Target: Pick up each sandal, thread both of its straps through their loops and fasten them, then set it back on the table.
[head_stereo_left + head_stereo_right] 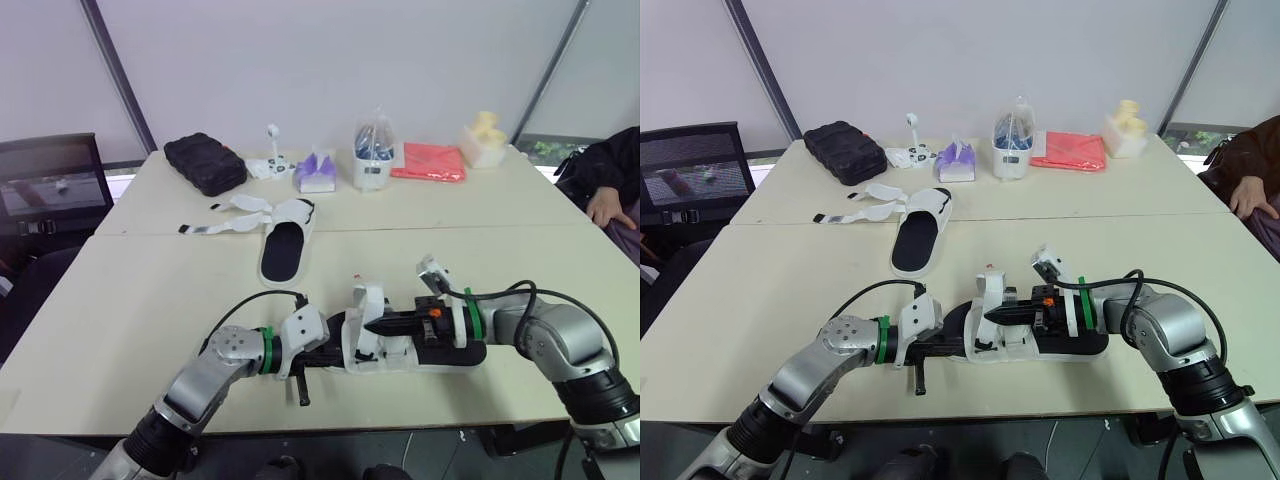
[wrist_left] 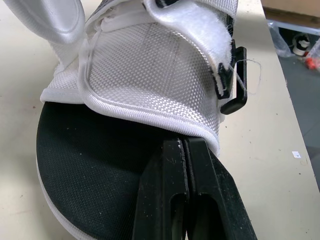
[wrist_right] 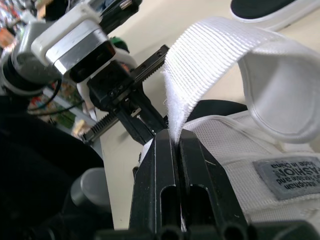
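Low in the frame's centre, the near sandal (image 1: 400, 352) sat over the table's (image 1: 120, 300) front part, held between both arms. Its white mesh upper (image 2: 150, 65) was pinched at the edge, by the black sole (image 2: 85, 150), in the tightly closed left gripper (image 2: 185, 142). The right gripper (image 3: 176, 135) was clamped on the free strap (image 3: 220, 50), lifted in a loop. It looked light, with limp webbing and soft mesh, so the strap's tip seemed the best hold. Above centre lay the second sandal (image 1: 285, 245), straps loose.
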Robot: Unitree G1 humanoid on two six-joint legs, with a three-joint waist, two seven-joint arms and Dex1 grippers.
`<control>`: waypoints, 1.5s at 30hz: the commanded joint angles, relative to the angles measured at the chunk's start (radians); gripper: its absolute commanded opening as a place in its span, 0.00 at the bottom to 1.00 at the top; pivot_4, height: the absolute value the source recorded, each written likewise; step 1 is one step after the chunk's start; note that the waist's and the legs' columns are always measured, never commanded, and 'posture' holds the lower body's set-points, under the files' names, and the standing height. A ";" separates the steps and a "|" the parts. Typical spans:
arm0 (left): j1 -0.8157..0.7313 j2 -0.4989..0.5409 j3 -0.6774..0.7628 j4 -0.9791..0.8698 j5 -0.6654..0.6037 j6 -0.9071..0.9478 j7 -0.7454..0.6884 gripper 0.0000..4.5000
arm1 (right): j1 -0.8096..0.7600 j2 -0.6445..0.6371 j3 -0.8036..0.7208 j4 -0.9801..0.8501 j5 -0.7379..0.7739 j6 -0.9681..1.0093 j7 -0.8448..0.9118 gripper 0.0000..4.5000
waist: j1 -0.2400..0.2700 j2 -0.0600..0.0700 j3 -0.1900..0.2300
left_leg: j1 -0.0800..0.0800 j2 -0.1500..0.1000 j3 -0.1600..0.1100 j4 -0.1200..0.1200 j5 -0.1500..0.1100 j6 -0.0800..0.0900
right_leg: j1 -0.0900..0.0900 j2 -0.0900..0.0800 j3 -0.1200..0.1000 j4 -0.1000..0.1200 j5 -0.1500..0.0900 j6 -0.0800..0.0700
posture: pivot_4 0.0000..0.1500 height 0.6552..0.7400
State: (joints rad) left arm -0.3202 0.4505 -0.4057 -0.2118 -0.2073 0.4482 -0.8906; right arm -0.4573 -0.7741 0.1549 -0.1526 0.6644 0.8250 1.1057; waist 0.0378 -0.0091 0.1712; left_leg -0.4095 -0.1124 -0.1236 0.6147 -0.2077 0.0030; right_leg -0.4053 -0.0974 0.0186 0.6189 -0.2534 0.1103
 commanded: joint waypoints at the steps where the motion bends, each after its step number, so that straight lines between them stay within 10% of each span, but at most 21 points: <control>1: 0.004 0.007 0.006 0.014 0.020 0.007 0.012 0.00 | -0.018 -0.049 0.073 0.006 -0.130 -0.103 0.056 0.01 | 0.000 0.000 0.000 | 0.000 0.000 0.000 0.000 0.000 0.000 | 0.000 0.000 0.000 0.000 0.000 0.000 | 1.00 1.00; 11: 0.009 0.004 0.008 0.012 0.021 0.007 0.024 0.00 | -0.089 -0.003 0.016 0.024 -0.026 0.053 0.083 0.01 | 0.001 0.000 0.000 | 0.000 0.000 0.000 0.001 0.000 0.000 | 0.000 0.000 0.000 0.000 0.000 -0.001 | 1.00 1.00; 45: 0.005 -0.011 0.009 0.025 0.022 -0.004 0.037 0.00 | -0.067 -0.089 0.153 -0.052 -0.466 -0.532 0.201 0.01 | 0.003 0.000 0.000 | 0.000 0.000 0.000 0.001 0.000 0.000 | 0.000 0.000 0.000 0.000 0.000 0.000 | 1.00 1.00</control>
State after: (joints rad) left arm -0.3189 0.4340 -0.4066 -0.2071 -0.2069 0.4432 -0.8679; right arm -0.5264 -0.8435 0.3096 -0.2092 0.2230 0.3323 1.2881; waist 0.0406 -0.0092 0.1712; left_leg -0.4096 -0.1128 -0.1237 0.6152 -0.2076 0.0026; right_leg -0.4049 -0.0975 0.0181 0.6189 -0.2531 0.1102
